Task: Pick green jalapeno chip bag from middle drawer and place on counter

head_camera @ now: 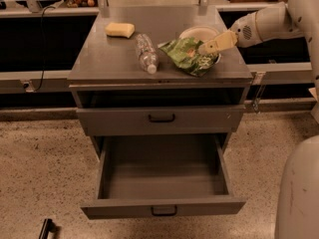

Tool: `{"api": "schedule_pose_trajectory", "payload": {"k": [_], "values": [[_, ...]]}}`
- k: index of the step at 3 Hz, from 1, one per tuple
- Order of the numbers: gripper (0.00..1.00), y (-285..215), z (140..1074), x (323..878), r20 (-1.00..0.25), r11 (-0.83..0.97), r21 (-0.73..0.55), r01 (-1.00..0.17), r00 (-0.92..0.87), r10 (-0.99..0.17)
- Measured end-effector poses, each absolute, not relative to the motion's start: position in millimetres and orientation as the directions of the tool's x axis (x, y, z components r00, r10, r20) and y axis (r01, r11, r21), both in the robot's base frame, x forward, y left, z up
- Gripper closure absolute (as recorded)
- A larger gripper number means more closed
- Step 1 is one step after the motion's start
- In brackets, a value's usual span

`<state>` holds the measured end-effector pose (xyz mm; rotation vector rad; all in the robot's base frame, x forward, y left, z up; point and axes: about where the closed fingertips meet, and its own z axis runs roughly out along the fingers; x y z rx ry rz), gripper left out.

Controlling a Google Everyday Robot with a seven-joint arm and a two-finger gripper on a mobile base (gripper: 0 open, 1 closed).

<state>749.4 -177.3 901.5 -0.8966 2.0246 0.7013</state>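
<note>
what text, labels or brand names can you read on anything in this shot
No text can be read anywhere.
green jalapeno chip bag: pale marks on the foil, too blurred to read.
clear bottle: no legible label.
yellow sponge: no print.
gripper, at the bag's right edge over the counter: no marking that reads.
middle drawer: no label shows.

Readable text, labels, numbers: I find none from my station.
- green jalapeno chip bag [188, 56], lying on the counter [109, 59]: pale marks on the foil, too blurred for me to read as words.
- plastic bottle [147, 54], just left of the bag: I cannot read its label.
- gripper [205, 48], at the bag's right edge above the counter: I read nothing on it.
</note>
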Motion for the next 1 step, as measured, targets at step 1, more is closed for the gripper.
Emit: {"api": "schedule_pose_trajectory", "payload": {"k": [1], "values": [[0.00,-184.7,924.5,735.5,-0.837,0.603,0.106,-0.791,-0.398,-0.375]]}}
